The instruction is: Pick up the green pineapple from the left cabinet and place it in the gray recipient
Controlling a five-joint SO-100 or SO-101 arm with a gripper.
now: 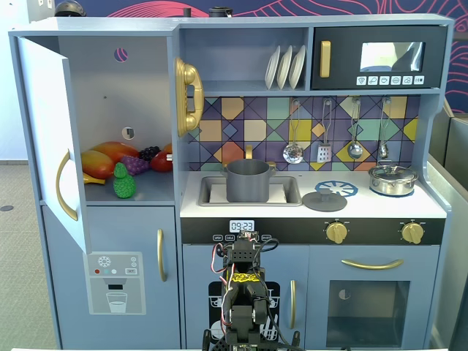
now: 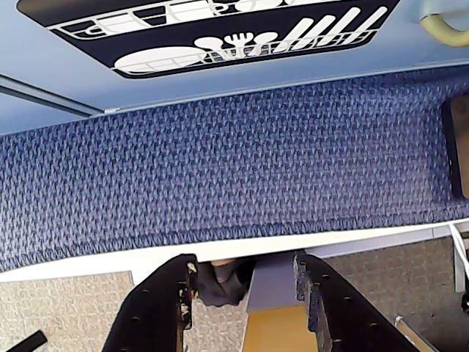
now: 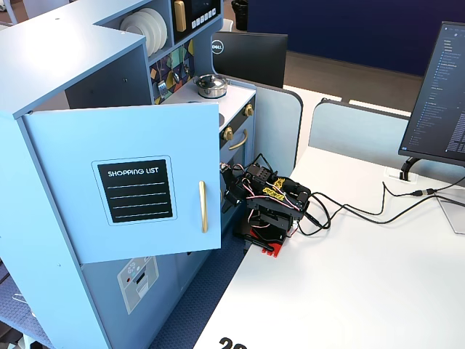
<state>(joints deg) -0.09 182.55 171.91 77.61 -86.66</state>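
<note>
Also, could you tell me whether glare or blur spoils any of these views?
In a fixed view, the microwave window reflects glare, yet the green pineapple stays sharp; in the wrist view, the end effector looks dark but clear; the other fixed view is evenly lit.

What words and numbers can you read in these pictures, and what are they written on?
"SHOPPING LIST" on the black board on the open cabinet door.
"DELL" logo on the back of the black monitor, small but readable.
"09:23", roughly, on the oven clock; the digits are small.
Text on the computer screen at the right: too small to read.
Microwave buttons and the ice dispenser panel: only icons, no readable words.
</note>
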